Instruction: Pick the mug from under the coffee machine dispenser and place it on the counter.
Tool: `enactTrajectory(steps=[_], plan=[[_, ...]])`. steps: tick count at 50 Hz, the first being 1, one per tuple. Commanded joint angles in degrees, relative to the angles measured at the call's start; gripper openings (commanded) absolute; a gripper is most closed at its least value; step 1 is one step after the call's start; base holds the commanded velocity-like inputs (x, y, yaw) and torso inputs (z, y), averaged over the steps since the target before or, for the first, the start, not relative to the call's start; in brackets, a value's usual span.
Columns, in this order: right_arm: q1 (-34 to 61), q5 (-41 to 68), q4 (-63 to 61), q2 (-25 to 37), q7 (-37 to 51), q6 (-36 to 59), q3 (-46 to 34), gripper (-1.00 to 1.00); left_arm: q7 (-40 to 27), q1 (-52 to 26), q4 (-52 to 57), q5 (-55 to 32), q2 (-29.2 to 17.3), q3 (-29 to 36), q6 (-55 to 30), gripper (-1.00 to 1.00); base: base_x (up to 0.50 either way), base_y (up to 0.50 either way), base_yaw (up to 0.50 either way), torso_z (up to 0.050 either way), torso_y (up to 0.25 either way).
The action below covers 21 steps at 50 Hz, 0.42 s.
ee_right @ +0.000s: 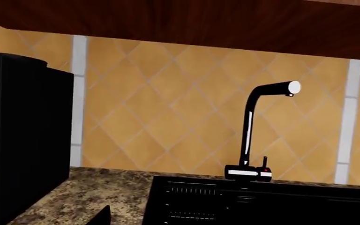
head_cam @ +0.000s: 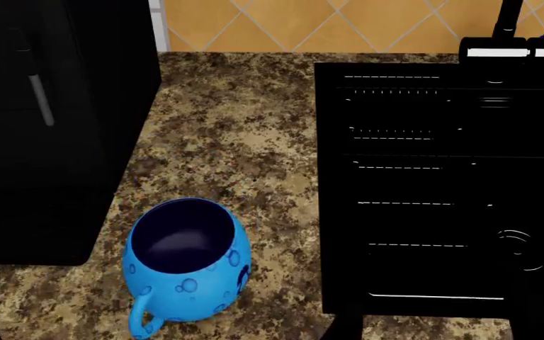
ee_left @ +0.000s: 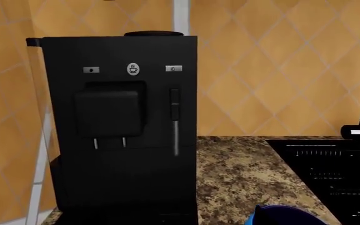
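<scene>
Dark gripper fingertips show at the bottom edge of the views, the left gripper's set wide apart.

The mug (head_cam: 186, 268) stands upright on the counter (head_cam: 244, 142), out from under the coffee machine dispenser (head_cam: 50, 120), just beside the machine's near right corner. Its dark navy inside faces up and its small curved handle points toward the near edge of the counter. In the left wrist view only a sliver of the blue rim (ee_left: 286, 214) shows, with the machine's front (ee_left: 120, 126) beyond it: two thin grey spouts under the brew head and a wand to their right.

To the right of the mug lies a black sink (head_cam: 442, 184) with a ribbed drainboard. At its far side a black faucet (ee_right: 255, 131) rises before the tan tiled wall (ee_right: 167, 117).
</scene>
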Motion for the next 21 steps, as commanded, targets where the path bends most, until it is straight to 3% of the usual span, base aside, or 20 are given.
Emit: enactTrajectory(steps=[1,13,17,21], plan=[[0.90,0.89,-2.14,1.64,1.33,0.54,0.52,1.00,-1.09,-7.19,1.25,-0.04,-2.31,7.36,2.92,1.00,0.00,0.00,0.00,0.000,0.000],[1.91,0.93,-3.10,3.99,2.97,-1.14,-0.99,1.00,-3.62,-28.64,1.24,4.35,-4.22,35.82,12.91,1.00,0.00,0.00,0.00,0.000,0.000],[3.98,1.03,-3.33,5.60,4.38,-2.64,-3.77,1.00,-5.38,-41.45,1.24,6.44,-3.82,51.45,17.62,1.00,0.00,0.00,0.00,0.000,0.000],[8.52,1.07,-3.34,7.76,6.68,-5.18,-9.55,1.00,-8.67,-57.18,1.25,9.91,-1.64,71.86,24.40,1.00,0.00,0.00,0.00,0.000,0.000]])
